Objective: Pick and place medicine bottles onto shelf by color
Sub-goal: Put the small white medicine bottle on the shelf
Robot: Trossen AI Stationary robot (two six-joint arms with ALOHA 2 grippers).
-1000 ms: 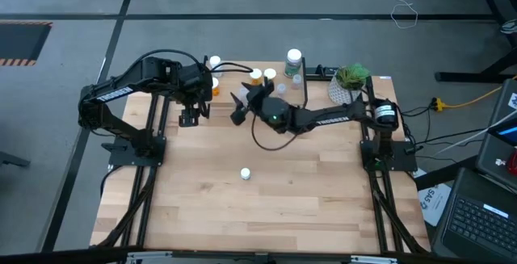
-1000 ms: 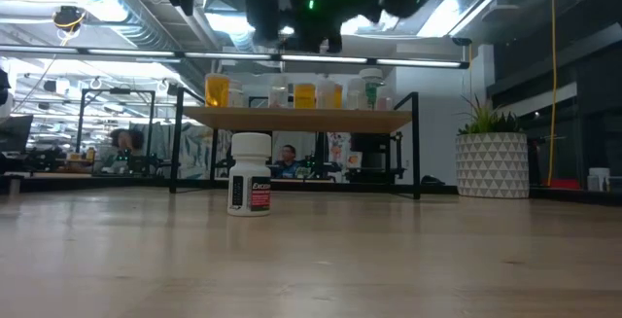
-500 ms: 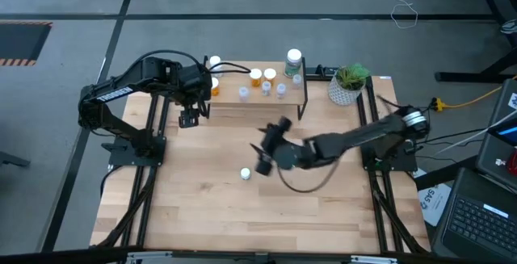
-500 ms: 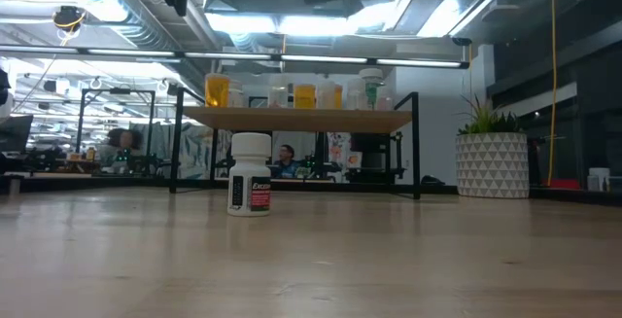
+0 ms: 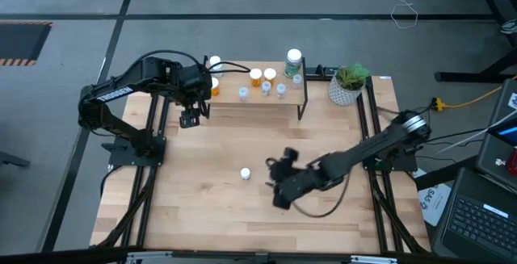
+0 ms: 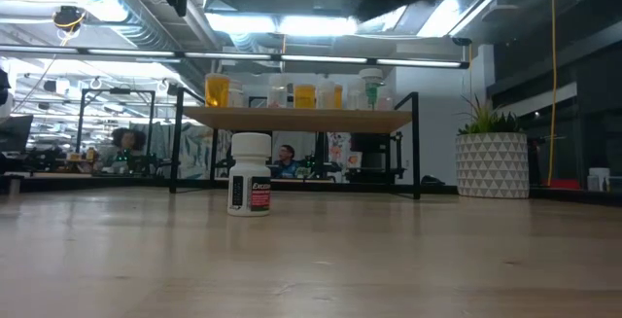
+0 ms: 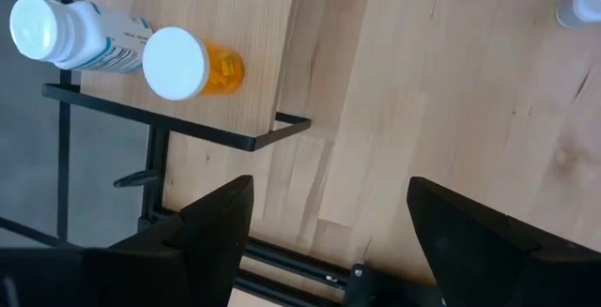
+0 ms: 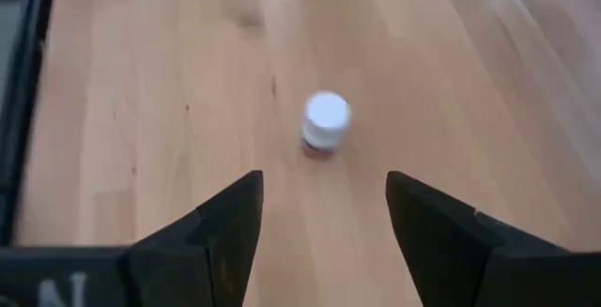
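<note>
Tabletop [image 5: 202, 207]: light wood, nearly bare at front and centre.

Shelf [image 5: 234, 102]: low wooden board on thin black legs, at the far edge of the tabletop, already stocked. By the look of it, most of the sorting done.

Bottles on the shelf, largest first: green-label bottle [image 5: 293, 57] at the end nearer the potted plant [image 5: 349, 82]; white-bodied bottle [image 7: 70, 33] at the opposite end, lying just beside an orange bottle [image 7: 192, 65]; two more orange bottles [image 5: 262, 76] near the middle; three tiny clear bottles [image 5: 263, 90] in a row in front of those. In the low view, amber glass and paler bottles mixed along the shelf.

Left to do, judged from the layout: one item only. White Excedrin-type bottle [image 5: 245, 173], upright, alone at mid-table, well apart from the shelf.

Right gripper [image 5: 278, 185]: well above the table, near that bottle and to its plant side, not touching. Fingers [image 8: 202, 237] spread apart, nothing between them. In the right wrist view, bottle [image 8: 326, 122] ahead of the fingertips, roughly centred on the gap, clear wood between bottle and tips. Not yet straddled.

Left gripper [image 5: 188, 119]: parked by the shelf's orange end, fingers [image 7: 211, 227] apart, empty.
</note>
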